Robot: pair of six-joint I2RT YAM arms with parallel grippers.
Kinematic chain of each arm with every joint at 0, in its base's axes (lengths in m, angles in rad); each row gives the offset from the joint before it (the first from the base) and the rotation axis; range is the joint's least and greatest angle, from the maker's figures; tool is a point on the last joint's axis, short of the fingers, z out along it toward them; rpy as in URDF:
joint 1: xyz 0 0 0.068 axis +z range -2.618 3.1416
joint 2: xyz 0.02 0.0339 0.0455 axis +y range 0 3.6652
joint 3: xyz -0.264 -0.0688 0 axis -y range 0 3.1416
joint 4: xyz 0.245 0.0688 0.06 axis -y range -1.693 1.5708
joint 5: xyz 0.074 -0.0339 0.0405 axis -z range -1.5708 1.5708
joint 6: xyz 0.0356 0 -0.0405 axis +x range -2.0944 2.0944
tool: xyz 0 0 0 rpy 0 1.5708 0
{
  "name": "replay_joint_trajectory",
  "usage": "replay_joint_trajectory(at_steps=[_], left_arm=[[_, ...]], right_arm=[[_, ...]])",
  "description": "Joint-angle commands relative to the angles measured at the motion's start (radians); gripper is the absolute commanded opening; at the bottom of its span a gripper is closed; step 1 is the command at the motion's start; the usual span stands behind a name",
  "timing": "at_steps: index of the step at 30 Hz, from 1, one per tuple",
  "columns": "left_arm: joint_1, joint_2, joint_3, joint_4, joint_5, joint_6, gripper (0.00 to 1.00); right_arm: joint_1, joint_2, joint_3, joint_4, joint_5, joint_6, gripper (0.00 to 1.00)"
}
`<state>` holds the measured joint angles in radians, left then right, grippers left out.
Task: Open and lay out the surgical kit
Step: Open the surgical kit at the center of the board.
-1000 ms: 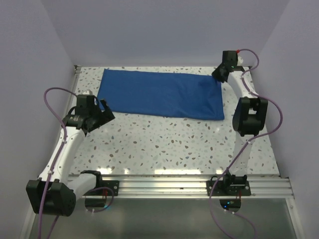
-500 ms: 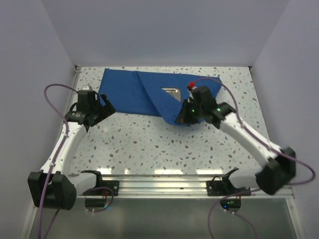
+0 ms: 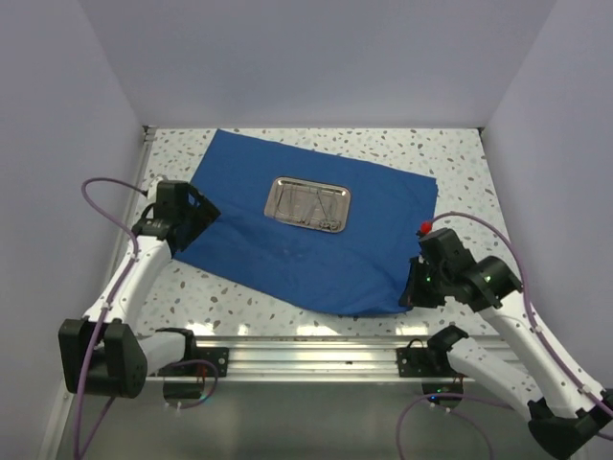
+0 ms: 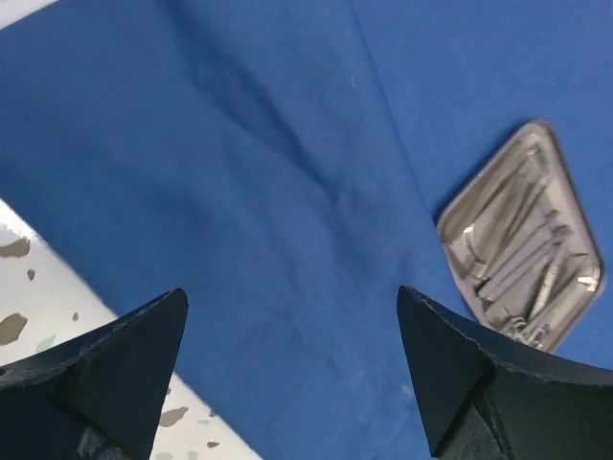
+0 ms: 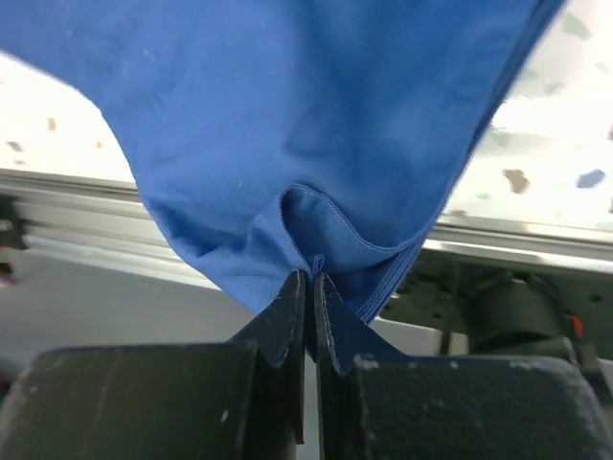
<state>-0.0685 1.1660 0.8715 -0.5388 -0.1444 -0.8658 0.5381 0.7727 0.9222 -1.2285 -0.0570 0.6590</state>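
Two grippers: right gripper pinches wrap corner near the front edge, I judge to spread it; left gripper gapes empty; tray exposed.

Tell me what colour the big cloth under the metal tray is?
The cloth is plain royal blue, no pattern; the top external view shows it best.
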Motion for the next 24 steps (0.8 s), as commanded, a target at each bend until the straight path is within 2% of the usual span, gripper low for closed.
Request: replay_joint_trajectory(at_steps=[1, 6, 7, 8, 9, 10, 11, 15, 17, 20, 23, 24], left_arm=[[-0.007, 0.024, -0.061, 0.014, -0.043, -0.085, 0.95], [-0.007, 0.078, -0.108, -0.023, -0.107, -0.125, 0.95], [-0.008, 0.084, -0.108, -0.029, -0.119, -0.122, 0.95], [-0.007, 0.09, -0.108, -0.029, -0.127, -0.115, 0.95], [-0.007, 0.107, -0.108, -0.03, -0.138, -0.113, 0.95], [-0.007, 0.115, -0.109, -0.029, -0.139, -0.11, 0.95], [-0.007, 0.13, -0.111, -0.027, -0.141, -0.104, 0.94], [-0.008, 0.161, -0.129, -0.03, -0.127, -0.084, 0.92], [-0.008, 0.156, -0.147, -0.046, -0.126, -0.073, 0.91], [-0.011, 0.13, -0.204, -0.033, -0.115, -0.062, 0.88], [-0.014, 0.129, -0.262, -0.01, -0.072, -0.059, 0.82], [-0.017, 0.13, -0.27, -0.009, -0.057, -0.059, 0.81]], right_arm=[[0.003, -0.079, 0.004, -0.264, 0.063, -0.036, 0.0], [0.003, -0.102, -0.002, -0.301, 0.02, -0.042, 0.0], [0.002, -0.101, -0.005, -0.327, 0.004, -0.045, 0.02], [0.002, -0.104, -0.011, -0.339, -0.012, -0.044, 0.12], [0.003, -0.108, -0.011, -0.356, -0.026, -0.039, 0.54], [0.002, -0.131, -0.013, -0.359, -0.032, -0.041, 0.71], [0.002, -0.144, -0.006, -0.359, -0.036, -0.042, 0.98], [0.003, -0.161, 0.087, -0.352, -0.052, -0.036, 0.98], [0.002, -0.162, 0.198, -0.31, -0.009, -0.007, 0.98], [0.003, -0.138, 0.25, -0.206, 0.13, 0.062, 0.98], [0.003, -0.003, 0.183, -0.022, 0.137, 0.113, 0.98], [0.003, 0.105, 0.17, 0.031, 0.131, 0.116, 0.98]])
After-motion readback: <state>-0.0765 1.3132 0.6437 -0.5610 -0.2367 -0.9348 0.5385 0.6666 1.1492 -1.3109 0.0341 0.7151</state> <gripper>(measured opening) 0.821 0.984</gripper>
